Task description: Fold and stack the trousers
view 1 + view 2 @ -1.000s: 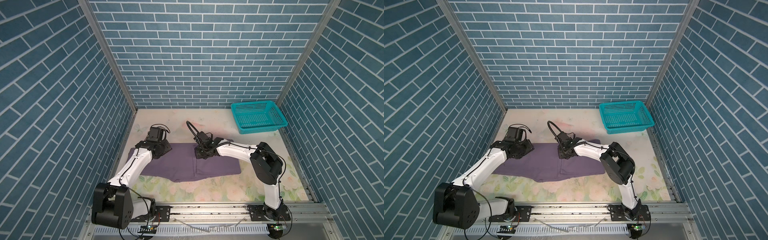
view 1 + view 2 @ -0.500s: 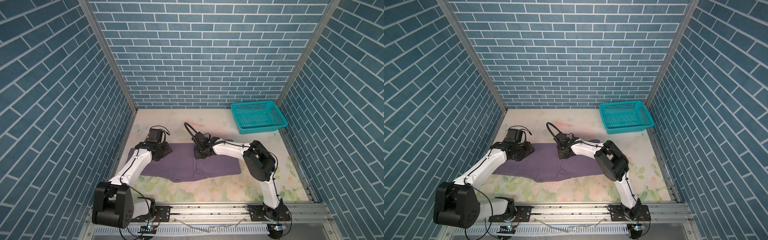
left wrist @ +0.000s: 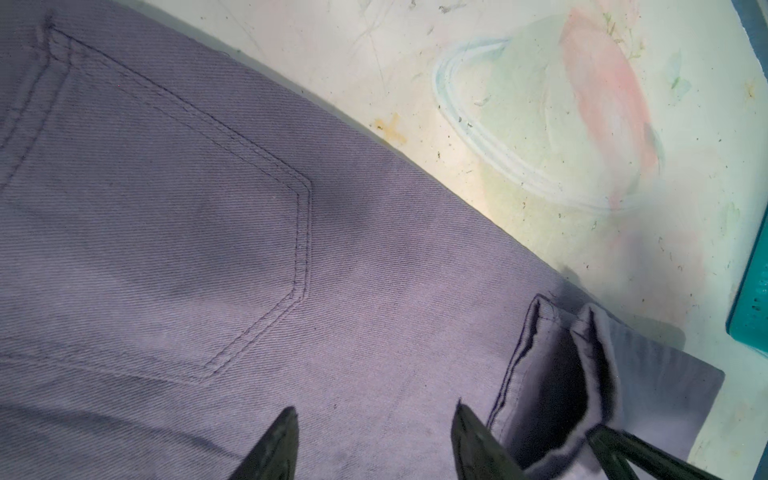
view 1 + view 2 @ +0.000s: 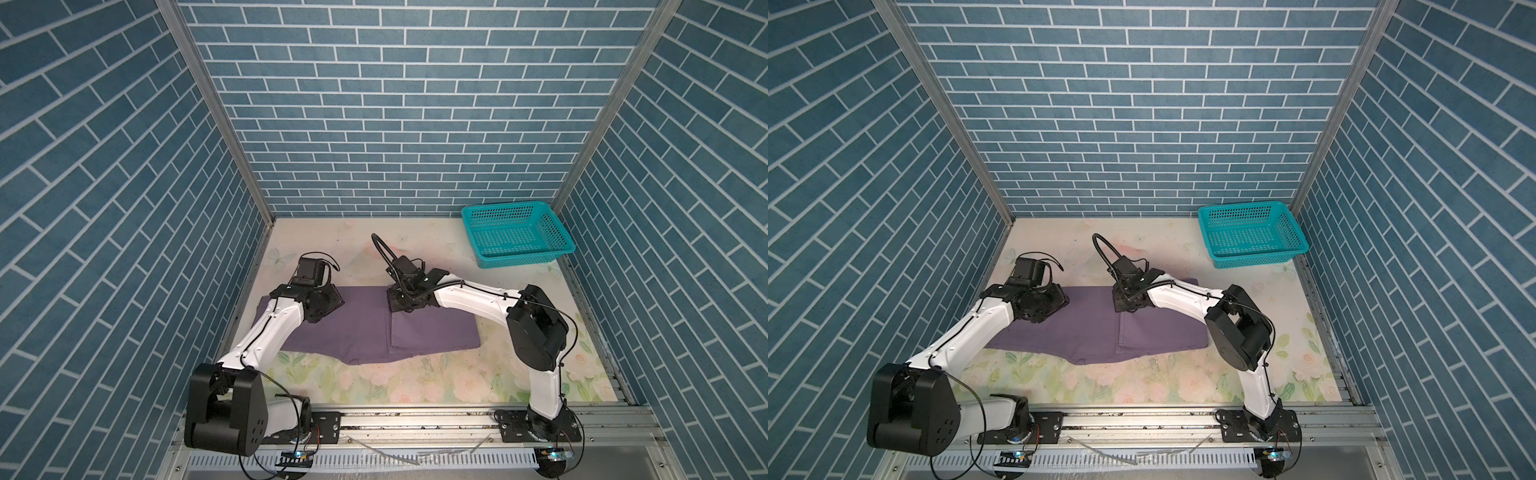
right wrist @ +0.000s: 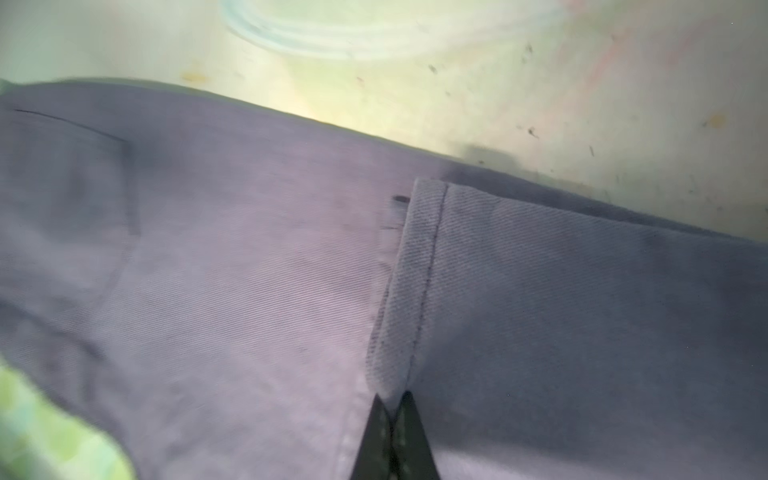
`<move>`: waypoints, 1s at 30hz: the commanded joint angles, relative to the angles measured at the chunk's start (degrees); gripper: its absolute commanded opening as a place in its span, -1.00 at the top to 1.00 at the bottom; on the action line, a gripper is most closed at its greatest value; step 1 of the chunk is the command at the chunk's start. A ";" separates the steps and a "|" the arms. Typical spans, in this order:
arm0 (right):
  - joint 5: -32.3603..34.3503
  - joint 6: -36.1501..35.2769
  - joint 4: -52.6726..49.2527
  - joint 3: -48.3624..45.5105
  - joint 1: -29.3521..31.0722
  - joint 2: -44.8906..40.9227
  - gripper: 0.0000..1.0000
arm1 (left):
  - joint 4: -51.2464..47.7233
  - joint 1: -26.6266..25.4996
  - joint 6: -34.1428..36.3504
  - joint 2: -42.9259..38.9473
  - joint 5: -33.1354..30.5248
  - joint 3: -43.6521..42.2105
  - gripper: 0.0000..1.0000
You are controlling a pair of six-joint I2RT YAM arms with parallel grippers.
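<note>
Mid-table [image 4: 415, 386], stretched from left to right in both top views: trousers [image 4: 357, 328], purple and mostly flat. Toward the left end, in the left wrist view, shows a back pocket [image 3: 166, 216] edged with double stitching. On the right half, carries a second layer, a leg folded back over the rest, with its hem [image 5: 415, 270] running across the cloth near the middle. Pinches that hem with the right claw [image 5: 390, 419], tips clenched together on the cloth edge. From the left wrist view, holds the hem corner raised a little off the layer beneath, with the leg opening gaping dark. Holds the left claw [image 3: 376, 432] released, tips well apart, low over the cloth between the pocket and the raised hem. Cannot tell whether those tips touch the cloth. Reaches in with white arms from the near rail, one to the left end and one to the middle. At the table's far right corner, a little apart from the trousers: a teal basket [image 4: 517, 237], upright.
</note>
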 commanded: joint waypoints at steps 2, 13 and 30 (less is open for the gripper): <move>-3.01 -0.17 0.35 0.01 1.42 0.02 1.00 | -0.09 0.39 0.74 0.65 0.16 -0.22 -0.21; -4.08 -1.57 -1.05 0.79 1.53 1.20 0.16 | 0.64 0.14 0.50 0.73 1.66 -1.45 -0.49; 5.85 6.53 -9.64 -32.60 -16.33 -38.88 0.82 | 15.01 -26.62 -3.57 9.55 2.13 -0.56 -0.45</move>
